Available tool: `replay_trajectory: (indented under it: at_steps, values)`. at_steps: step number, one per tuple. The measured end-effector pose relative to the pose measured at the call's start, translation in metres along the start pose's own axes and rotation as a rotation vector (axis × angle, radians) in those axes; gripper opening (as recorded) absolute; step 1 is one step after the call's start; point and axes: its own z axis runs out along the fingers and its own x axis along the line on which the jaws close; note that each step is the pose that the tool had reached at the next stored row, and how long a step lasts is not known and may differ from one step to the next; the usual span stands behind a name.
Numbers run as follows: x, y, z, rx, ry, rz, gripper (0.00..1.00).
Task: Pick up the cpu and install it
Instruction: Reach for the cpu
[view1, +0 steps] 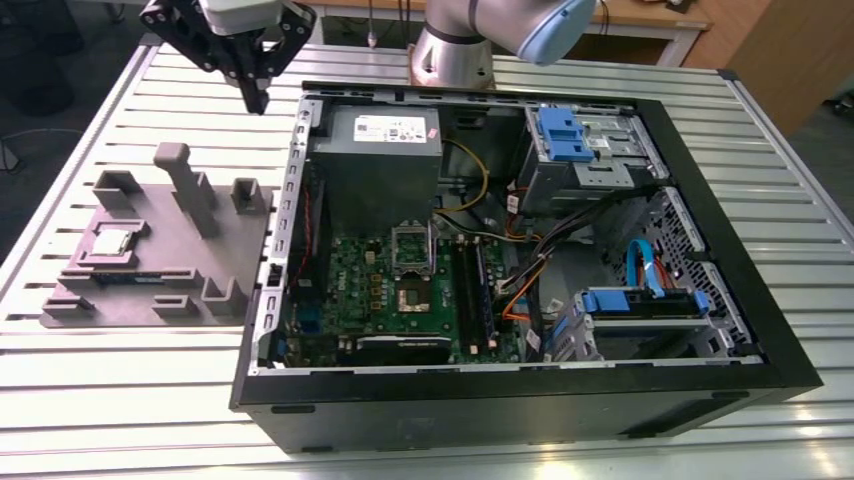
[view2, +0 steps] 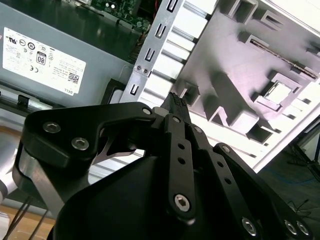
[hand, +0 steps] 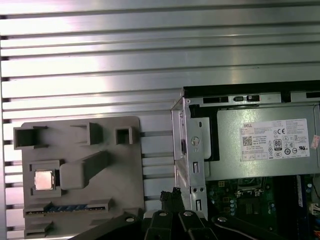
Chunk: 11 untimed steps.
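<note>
Lying flat in a square recess of the grey tray (view1: 240, 245), the cpu (view1: 114, 240) shows its silvery top, untouched. The tray sits on the slatted desk (view1: 134, 400) near its edge at the exterior view's left, just beside the open computer case (view1: 467, 410). Well apart from the cpu, the gripper (view1: 256, 100) hangs above the desk between tray and case, by the case's power supply (view1: 380, 150) corner, its fingers pressed together on nothing.
</note>
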Motion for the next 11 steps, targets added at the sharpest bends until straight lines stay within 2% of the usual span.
replay_trajectory:
  at_steps: [11]
  values:
    - [0.0062,-0.0005,0.0003,0.0003,0.0041,0.0,0.1]
